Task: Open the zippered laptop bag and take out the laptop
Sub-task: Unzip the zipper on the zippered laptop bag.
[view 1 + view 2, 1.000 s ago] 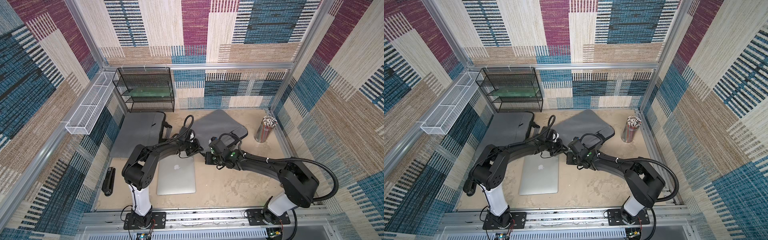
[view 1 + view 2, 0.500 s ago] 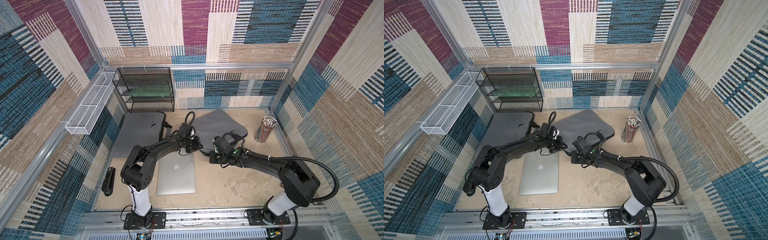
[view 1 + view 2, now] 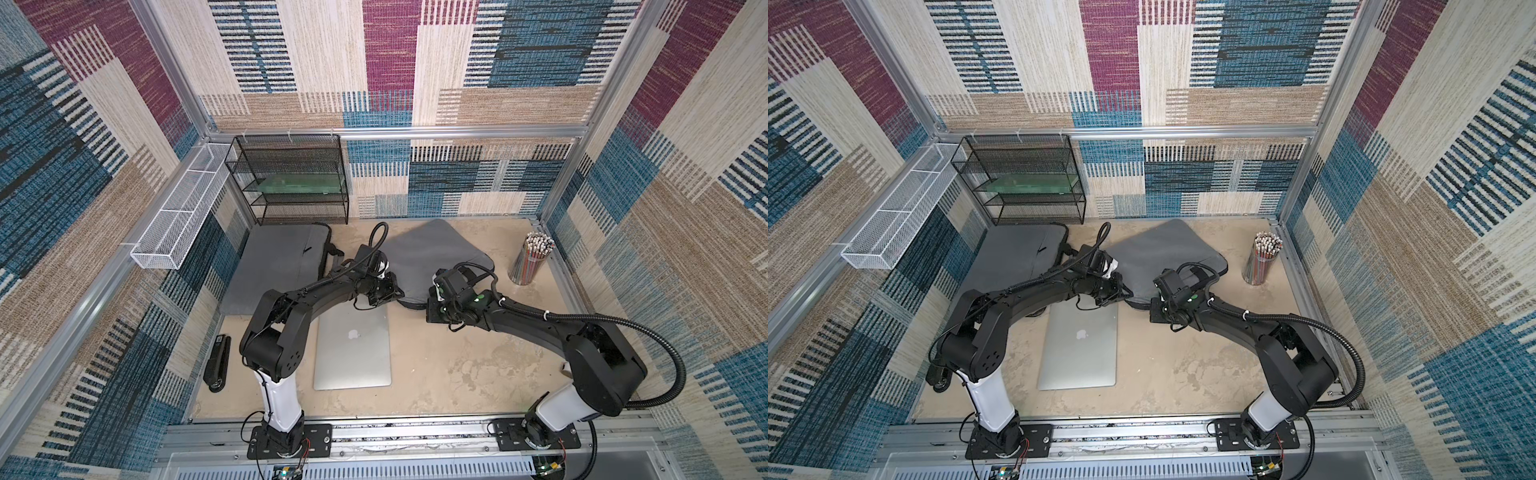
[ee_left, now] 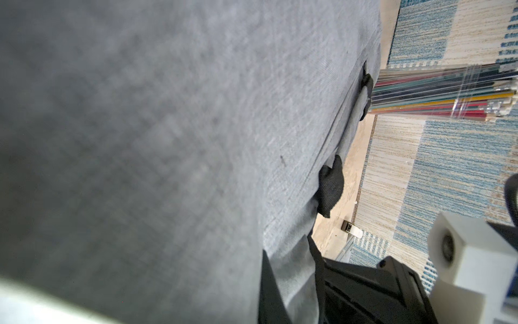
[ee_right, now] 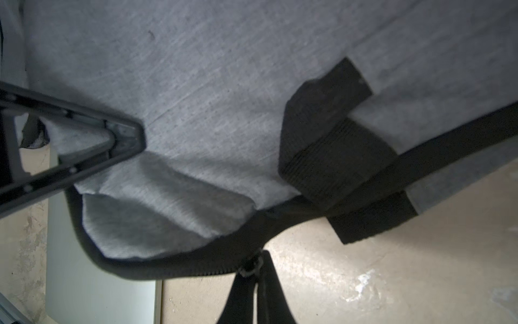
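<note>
Two grips on the laptop bag (image 3: 436,257)
The zipper pull (image 5: 249,268) is pinched by the right gripper (image 5: 256,280); its fabric is clamped by the left gripper (image 5: 117,137).

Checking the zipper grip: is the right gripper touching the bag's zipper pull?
Touching. The right wrist view shows the right gripper shut, its tips pinching the zipper pull at the laptop bag edge.

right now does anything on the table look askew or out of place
The middle grey fabric laptop bag lies turned diagonally, its near corner bunched over the silver laptop; the other grey bag lies straight.
</note>
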`<state>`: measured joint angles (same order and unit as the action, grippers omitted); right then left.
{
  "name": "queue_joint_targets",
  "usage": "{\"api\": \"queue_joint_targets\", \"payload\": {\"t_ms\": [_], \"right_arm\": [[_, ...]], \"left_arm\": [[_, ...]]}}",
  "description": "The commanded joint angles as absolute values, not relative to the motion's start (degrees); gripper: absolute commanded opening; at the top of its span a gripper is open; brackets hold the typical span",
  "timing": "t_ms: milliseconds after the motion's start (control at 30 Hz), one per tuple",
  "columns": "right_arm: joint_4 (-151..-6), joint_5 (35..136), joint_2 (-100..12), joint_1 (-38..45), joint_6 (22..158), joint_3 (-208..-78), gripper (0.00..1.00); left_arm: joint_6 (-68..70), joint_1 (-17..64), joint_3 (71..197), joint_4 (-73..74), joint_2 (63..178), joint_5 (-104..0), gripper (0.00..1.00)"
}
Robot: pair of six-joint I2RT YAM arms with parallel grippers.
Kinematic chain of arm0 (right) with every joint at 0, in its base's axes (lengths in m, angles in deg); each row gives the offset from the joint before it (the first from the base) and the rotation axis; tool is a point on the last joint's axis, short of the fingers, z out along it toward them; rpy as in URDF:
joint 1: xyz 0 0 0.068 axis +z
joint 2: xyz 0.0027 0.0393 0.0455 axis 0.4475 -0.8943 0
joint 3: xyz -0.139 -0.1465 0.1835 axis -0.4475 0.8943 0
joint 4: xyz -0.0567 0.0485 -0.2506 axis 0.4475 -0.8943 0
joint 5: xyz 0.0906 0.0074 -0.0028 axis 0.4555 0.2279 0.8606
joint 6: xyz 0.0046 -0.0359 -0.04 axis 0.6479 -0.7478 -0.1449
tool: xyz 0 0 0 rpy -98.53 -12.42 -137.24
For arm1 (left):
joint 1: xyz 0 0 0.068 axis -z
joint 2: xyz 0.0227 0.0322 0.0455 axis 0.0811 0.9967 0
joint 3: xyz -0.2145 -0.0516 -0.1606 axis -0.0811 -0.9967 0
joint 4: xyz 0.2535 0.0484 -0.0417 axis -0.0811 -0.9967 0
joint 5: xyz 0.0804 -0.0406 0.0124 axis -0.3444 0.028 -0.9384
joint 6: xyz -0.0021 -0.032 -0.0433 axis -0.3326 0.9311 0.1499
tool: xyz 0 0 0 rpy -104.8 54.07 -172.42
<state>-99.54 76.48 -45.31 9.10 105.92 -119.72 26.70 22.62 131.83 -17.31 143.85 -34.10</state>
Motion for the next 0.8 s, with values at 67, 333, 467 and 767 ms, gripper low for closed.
{"api": "queue_joint_targets", "payload": {"t_ms": [67, 333, 467, 767], "right_arm": [[-104.3, 70.9, -45.6, 5.8, 106.1, -118.4, 0.00], [-104.8, 69.5, -45.8, 3.5, 106.1, -118.2, 0.00], [-106.0, 68.4, -45.8, 3.5, 106.1, -118.8, 0.00], [-110.7, 64.4, -45.6, 3.4, 106.9, -120.3, 0.00]], "left_arm": [[23.2, 21.0, 131.7, -19.7, 142.8, -35.6, 0.00], [22.8, 19.6, 130.4, -19.9, 141.8, -35.2, 0.00], [22.7, 19.1, 129.9, -19.8, 141.6, -35.3, 0.00], [22.6, 17.9, 129.2, -19.6, 141.6, -35.3, 0.00]]}}
